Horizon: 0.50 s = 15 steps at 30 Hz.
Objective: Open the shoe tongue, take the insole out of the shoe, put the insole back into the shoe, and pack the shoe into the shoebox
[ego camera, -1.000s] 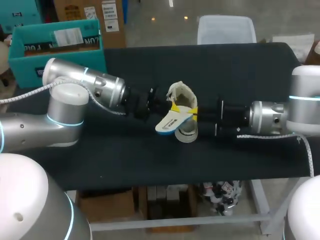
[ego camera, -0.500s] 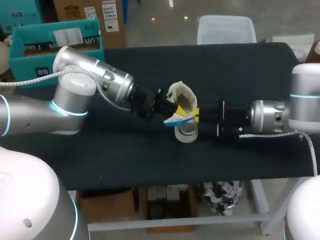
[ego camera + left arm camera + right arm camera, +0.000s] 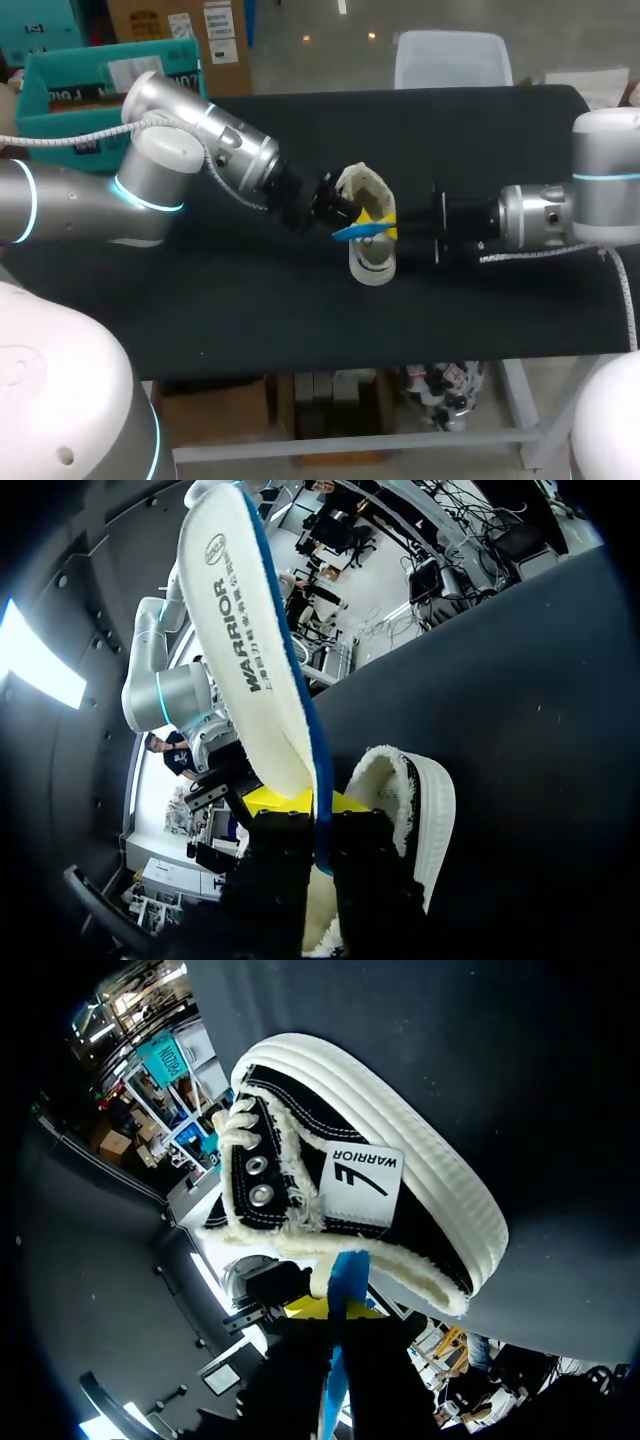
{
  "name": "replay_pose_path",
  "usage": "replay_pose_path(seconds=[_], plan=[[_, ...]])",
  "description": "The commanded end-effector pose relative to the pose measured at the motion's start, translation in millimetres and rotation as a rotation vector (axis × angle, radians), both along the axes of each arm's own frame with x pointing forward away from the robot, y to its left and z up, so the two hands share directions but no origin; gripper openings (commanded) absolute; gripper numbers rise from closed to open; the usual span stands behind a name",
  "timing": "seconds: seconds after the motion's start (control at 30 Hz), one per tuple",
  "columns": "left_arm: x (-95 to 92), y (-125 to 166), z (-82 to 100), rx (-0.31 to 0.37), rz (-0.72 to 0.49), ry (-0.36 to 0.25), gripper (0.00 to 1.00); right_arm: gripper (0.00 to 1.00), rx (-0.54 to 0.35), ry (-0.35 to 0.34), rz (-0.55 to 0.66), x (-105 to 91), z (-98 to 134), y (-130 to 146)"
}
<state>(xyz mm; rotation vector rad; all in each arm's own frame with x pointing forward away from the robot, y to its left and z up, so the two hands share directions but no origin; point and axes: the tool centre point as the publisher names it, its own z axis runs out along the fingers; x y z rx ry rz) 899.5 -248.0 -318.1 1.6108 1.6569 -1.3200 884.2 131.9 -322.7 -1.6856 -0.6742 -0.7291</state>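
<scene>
A black low-top shoe (image 3: pixel 362 190) with a white sole and fleece lining stands at mid-table; it also shows in both wrist views (image 3: pixel 425 810) (image 3: pixel 400 1130). The insole (image 3: pixel 355 232), white on top and blue underneath, stands edge-on by the shoe's opening. My left gripper (image 3: pixel 348 214) is shut on it, and the insole (image 3: pixel 240 630) rises far past those fingers (image 3: pixel 315 812). My right gripper (image 3: pixel 388 228) faces the left one tip to tip. It is shut (image 3: pixel 335 1312) with the insole's blue edge (image 3: pixel 348 1270) in its gap, against the fleece rim.
A teal open box (image 3: pixel 110 80) stands at the table's back left corner, behind my left arm. The black tabletop (image 3: pixel 250 300) stretches bare in front of the shoe, and its front edge lies near the bottom of the head view.
My left arm swung back and turned its wrist. The insole rose from hanging flat at the shoe's front left to edge-on beside the opening. The right arm and shoe barely moved.
</scene>
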Motion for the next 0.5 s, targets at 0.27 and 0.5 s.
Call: replay_pose_path(seconds=[0.27, 0.5], plan=[[4.7, -8.9, 9.1, 0.024, -0.013, -0.012, 0.00, 0.00, -0.012, 0.014, 0.025, 1.9, -6.4, 3.2], [1.1, -2.7, 11.4, 0.058, -0.032, -0.031, 0.00, 0.00, -0.038, 0.017, 0.113, 3.3, -7.9, 13.8]])
